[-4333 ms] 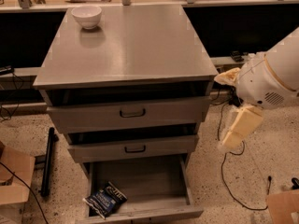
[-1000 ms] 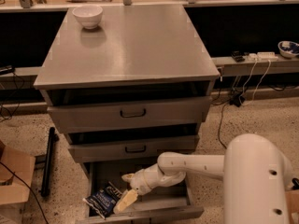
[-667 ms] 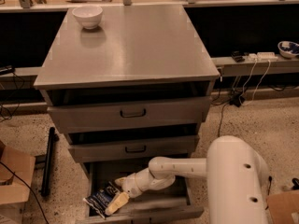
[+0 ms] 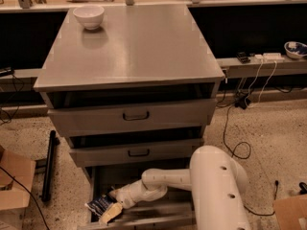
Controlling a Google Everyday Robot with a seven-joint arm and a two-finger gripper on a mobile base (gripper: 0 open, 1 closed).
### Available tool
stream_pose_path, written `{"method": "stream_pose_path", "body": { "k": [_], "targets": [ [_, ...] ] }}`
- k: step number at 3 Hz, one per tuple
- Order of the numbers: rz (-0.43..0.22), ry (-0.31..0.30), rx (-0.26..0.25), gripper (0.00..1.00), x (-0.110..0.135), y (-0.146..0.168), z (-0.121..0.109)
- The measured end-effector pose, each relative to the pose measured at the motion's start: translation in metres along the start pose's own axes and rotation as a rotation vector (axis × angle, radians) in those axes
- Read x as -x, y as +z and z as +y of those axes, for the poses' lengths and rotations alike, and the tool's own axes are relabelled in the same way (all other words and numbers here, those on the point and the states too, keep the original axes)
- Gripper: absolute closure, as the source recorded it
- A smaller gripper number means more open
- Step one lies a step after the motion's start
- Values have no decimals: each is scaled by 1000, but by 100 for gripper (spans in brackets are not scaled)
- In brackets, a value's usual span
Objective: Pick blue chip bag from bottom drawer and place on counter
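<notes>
In the open bottom drawer (image 4: pixel 148 218), the gripper (image 4: pixel 109 213) is reaching into the front left corner, touching the blue chip bag (image 4: pixel 98 205) lying there; it is open. Farther back, 1 white bowl (image 4: pixel 88 16) is sitting on the counter (image 4: pixel 144 47), at the far left corner.

We see the dark blue chip bag (image 4: pixel 100 204) lying crumpled at the front left of the pulled-out bottom drawer (image 4: pixel 158 218), our pincer (image 4: pixel 108 213) just beside it, grey metal counter (image 4: pixel 139 47) above
</notes>
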State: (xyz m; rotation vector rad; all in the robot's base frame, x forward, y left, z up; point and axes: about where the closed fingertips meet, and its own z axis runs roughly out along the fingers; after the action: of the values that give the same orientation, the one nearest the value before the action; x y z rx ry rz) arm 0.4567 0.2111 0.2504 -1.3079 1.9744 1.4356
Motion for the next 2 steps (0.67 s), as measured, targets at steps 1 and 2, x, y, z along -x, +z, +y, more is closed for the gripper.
{"method": "stream_pose_path", "body": {
  "k": [1,2],
  "targets": [
    [-22,61,-21,0,-13,33,-20],
    [-28,93,-20,0,-16,54,-33]
  ]
}}
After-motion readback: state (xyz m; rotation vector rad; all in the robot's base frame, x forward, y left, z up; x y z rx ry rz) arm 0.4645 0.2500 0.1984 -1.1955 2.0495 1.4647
